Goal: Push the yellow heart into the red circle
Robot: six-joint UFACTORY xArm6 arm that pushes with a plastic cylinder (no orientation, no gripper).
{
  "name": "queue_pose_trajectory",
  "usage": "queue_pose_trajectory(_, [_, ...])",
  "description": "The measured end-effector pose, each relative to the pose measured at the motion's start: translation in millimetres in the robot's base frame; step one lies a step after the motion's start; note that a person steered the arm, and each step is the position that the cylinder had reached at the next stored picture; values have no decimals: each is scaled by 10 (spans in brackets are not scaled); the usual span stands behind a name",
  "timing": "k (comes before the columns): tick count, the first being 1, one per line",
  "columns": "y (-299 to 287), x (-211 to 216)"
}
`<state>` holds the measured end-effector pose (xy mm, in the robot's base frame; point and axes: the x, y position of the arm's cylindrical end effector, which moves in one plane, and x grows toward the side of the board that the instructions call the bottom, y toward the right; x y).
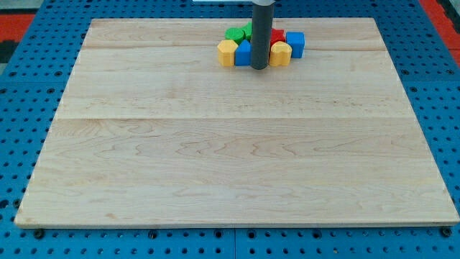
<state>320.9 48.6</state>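
The blue pegboard surround (21,108), dotted with holes, filled the edges of the view, and on it lay the pale wooden worktop (237,158), bare apart from one tight cluster of blocks near the view's top, a little right of centre.

My dark rod (261,32) came down from the view's top edge, standing upright in front of that cluster and hiding its middle. My tip (259,67) sat at the cluster's near side, between the blue block (243,53) on its left and a yellow block (280,54) on its right, seemingly touching or just beside both; I could not tell which. There was no claw on this rig, so I had nothing to report as apart or together; the rod simply ended at its tip.

The blocks were packed touching one another. A yellow block (227,52), hexagon-like, stood at the cluster's left end, against the blue block. Behind them lay a green block (237,34). The yellow block right of my tip, most likely the heart though its shape was unclear, pressed against a red block (277,37) behind it, mostly hidden by the rod, its shape unreadable. A blue cube (295,43) closed the cluster's right end, touching both.
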Motion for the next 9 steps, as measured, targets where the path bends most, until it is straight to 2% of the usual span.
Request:
queue_pose_trajectory(2, [177, -87])
queue_pose_trajectory(3, [143, 219])
queue_pose_trajectory(4, [399, 437])
queue_pose_trajectory(5, [926, 209])
queue_pose_trajectory(7, [636, -273])
queue_pose_trajectory(8, [379, -275])
queue_pose_trajectory(9, [630, -275])
